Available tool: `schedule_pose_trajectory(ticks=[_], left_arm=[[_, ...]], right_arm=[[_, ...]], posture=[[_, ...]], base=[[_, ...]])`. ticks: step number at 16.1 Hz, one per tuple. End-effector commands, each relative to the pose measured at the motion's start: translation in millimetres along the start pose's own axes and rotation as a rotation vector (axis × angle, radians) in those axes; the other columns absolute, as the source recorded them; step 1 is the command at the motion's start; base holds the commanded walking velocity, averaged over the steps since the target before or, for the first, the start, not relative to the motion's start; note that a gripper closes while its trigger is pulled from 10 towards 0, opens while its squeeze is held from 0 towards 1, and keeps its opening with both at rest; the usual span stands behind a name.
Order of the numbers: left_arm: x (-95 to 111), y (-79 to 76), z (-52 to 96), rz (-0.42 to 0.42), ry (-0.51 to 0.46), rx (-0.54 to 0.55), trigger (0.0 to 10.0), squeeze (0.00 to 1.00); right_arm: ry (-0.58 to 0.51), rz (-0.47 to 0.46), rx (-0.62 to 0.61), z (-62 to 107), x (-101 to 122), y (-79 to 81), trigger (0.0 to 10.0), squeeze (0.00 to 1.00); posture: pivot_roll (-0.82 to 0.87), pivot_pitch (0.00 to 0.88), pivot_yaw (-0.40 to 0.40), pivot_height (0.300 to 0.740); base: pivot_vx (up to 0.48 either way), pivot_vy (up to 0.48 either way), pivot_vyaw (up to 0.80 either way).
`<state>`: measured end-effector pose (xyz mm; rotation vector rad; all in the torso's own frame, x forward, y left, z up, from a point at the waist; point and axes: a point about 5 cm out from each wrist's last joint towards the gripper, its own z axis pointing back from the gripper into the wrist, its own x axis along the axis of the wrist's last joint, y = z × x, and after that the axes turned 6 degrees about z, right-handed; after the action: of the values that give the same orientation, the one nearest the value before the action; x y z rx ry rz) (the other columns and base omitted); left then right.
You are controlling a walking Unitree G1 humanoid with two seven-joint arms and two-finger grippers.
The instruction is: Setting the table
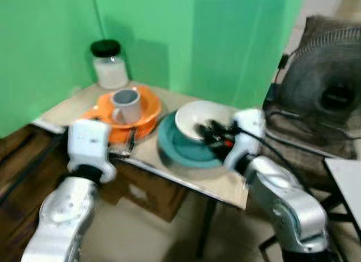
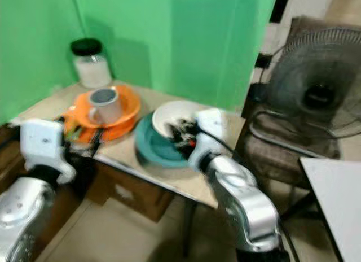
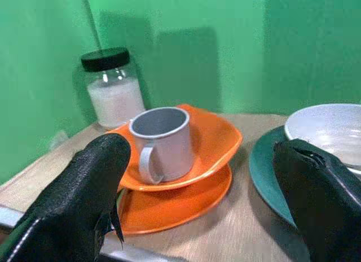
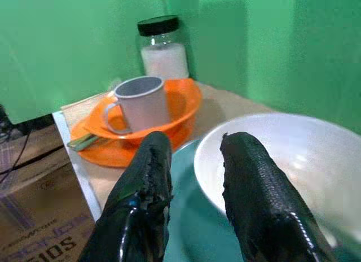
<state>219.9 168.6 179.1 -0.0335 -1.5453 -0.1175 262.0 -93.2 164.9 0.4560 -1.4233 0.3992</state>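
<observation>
Glass jar (image 1: 109, 65) with black lid, far left of the table (image 1: 169, 157), about three-quarters full of white powder or grains. Near it, an orange bowl (image 1: 148, 107), glossy plastic-looking with wavy rim, stacked on an orange plate (image 1: 98, 113). Grey mug (image 1: 127, 104) stands upright inside the bowl, handle toward the near side, looks metal or enamel, inside grey. A utensil (image 4: 84, 141) lies on the orange plate's near-left edge, greenish handle; type unclear.

Left gripper (image 3: 197, 183) hovers at the table's near edge, just in front of the orange stack, fingers (image 3: 90, 188) spread wide, touching nothing.

To the right, a teal plate (image 1: 172, 146), round and smooth, holds a white bowl (image 1: 194, 118), round, glossy ceramic-looking; contents cannot be told. Right gripper (image 4: 192, 160) moves at the white bowl's near rim, fingers (image 4: 149, 171) a little apart; whether they actually touch it cannot be told.

Table top is pale wood grain. Green backdrop (image 1: 197, 42) behind. Cardboard box (image 4: 39, 234) under the table. Far right, a dark wire-guard fan (image 1: 327, 81).
</observation>
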Motion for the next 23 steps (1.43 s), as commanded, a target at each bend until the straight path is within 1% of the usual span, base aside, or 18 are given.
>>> schedule_pose_trajectory(ticks=[1, 5, 6, 7, 8, 9, 10, 11, 12, 13, 14, 16, 17, 18, 19, 21, 22, 23], left_arm=[[2, -5.9, -0.9, 0.004, -0.007, -0.032, 10.0, 0.00], [2, -9.5, -0.3, -0.016, -0.012, -0.073, 10.0, 0.00], [1, -10.4, 0.3, -0.023, -0.008, -0.095, 10.0, 0.00], [2, -11.5, 1.7, -0.025, -0.009, -0.149, 10.0, 0.00], [2, -11.7, 2.0, -0.026, -0.010, -0.163, 10.0, 0.00], [2, -10.7, 3.0, -0.034, 0.002, -0.207, 10.0, 0.00], [1, -7.3, 4.7, -0.059, 0.021, -0.246, 10.0, 0.00], [0, -5.0, 7.0, -0.068, 0.036, -0.274, 10.0, 0.00], [-1, -3.3, 8.8, -0.078, 0.048, -0.294, 10.0, 0.00], [-4, 0.9, 13.5, -0.107, 0.088, -0.356, 10.0, 0.00], [-7, 4.2, 17.0, -0.132, 0.122, -0.398, 10.0, 0.00], [-10, 7.9, 19.0, -0.145, 0.151, -0.429, 10.0, 0.00], [-10, 9.5, 19.9, -0.158, 0.160, -0.452, 10.0, 0.00], [-10, 10.1, 20.0, -0.162, 0.161, -0.459, 10.0, 0.00], [-10, 10.8, 20.4, -0.162, 0.163, -0.471, 10.0, 0.00], [-11, 8.7, 21.5, -0.154, 0.166, -0.489, 10.0, 0.00], [-11, 7.0, 21.4, -0.144, 0.162, -0.498, 10.0, 0.00], [-12, 6.6, 21.3, -0.141, 0.160, -0.501, 10.0, 0.00]], right_arm=[[0.003, 0.006, -0.052, 5.2, 1, -13.2, 10.0, 0.00], [-0.004, 0.056, -0.048, 2.6, 14, -23.8, 10.0, 0.00], [-0.003, 0.066, -0.030, 1.1, 17, -24.0, 10.0, 0.82], [0.007, 0.066, -0.005, -3.8, 24, -24.2, 10.0, 1.00], [0.009, 0.068, 0.005, -5.3, 26, -24.0, 10.0, 1.00], [0.072, 0.099, 0.058, -13.2, 29, -22.3, 10.0, 1.00], [0.150, 0.165, 0.071, -24.8, 33, -22.9, 10.0, 1.00], [0.198, 0.178, 0.087, -31.2, 34, -21.4, 10.0, 1.00], [0.235, 0.180, 0.096, -35.6, 33, -20.4, 10.0, 0.94], [0.299, 0.229, 0.112, -48.8, 35, -18.4, 10.0, 0.60], [0.359, 0.254, 0.093, -61.0, 36, -19.8, 10.0, 0.00], [0.447, 0.292, 0.094, -73.0, 37, -21.7, 10.0, 0.00], [0.478, 0.295, 0.077, -84.9, 43, -26.2, 10.0, 0.00], [0.486, 0.288, 0.058, -90.4, 48, -29.0, 10.0, 0.00], [0.509, 0.280, 0.033, -98.3, 55, -32.8, 10.0, 1.00], [0.559, 0.279, 0.036, -103.2, 58, -33.0, 10.0, 1.00], [0.576, 0.277, 0.021, -105.4, 57, -35.8, 10.0, 0.53], [0.583, 0.278, 0.015, -106.5, 57, -37.2, 10.0, 0.53]], posture=[[0.01, 0.000, 0.006, 0.740], [0.00, 0.000, 0.003, 0.740], [0.00, 0.000, 0.002, 0.740], [0.00, 0.000, 0.003, 0.740], [0.00, 0.000, 0.003, 0.740], [-0.01, 0.000, 0.006, 0.740], [-0.01, 0.000, 0.006, 0.740], [-0.02, 0.000, 0.006, 0.740], [-0.02, 0.000, 0.006, 0.740], [-0.02, 0.000, 0.005, 0.740], [-0.02, 0.000, 0.006, 0.740], [-0.02, 0.000, 0.006, 0.740], [-0.02, 0.000, 0.005, 0.740], [-0.02, 0.000, 0.003, 0.740], [-0.03, 0.000, 0.001, 0.740], [-0.03, 0.004, -0.003, 0.740], [-0.03, 0.003, -0.006, 0.740], [-0.03, 0.003, -0.006, 0.740]], base=[[0.285, 0.000, 0.00], [0.000, 0.000, 0.00], [0.000, 0.000, 0.00], [0.000, 0.000, 0.00], [0.000, 0.000, 0.00], [0.000, 0.000, 0.00], [0.000, 0.000, 0.00], [0.000, 0.000, 0.00], [0.000, 0.000, 0.00], [0.000, 0.000, 0.00], [0.000, 0.000, 0.00], [0.000, 0.000, 0.00], [0.000, 0.000, 0.00], [0.000, 0.000, 0.00], [0.000, 0.000, 0.00], [0.000, 0.000, 0.00], [0.000, 0.000, 0.00], [0.000, 0.000, 0.00]])
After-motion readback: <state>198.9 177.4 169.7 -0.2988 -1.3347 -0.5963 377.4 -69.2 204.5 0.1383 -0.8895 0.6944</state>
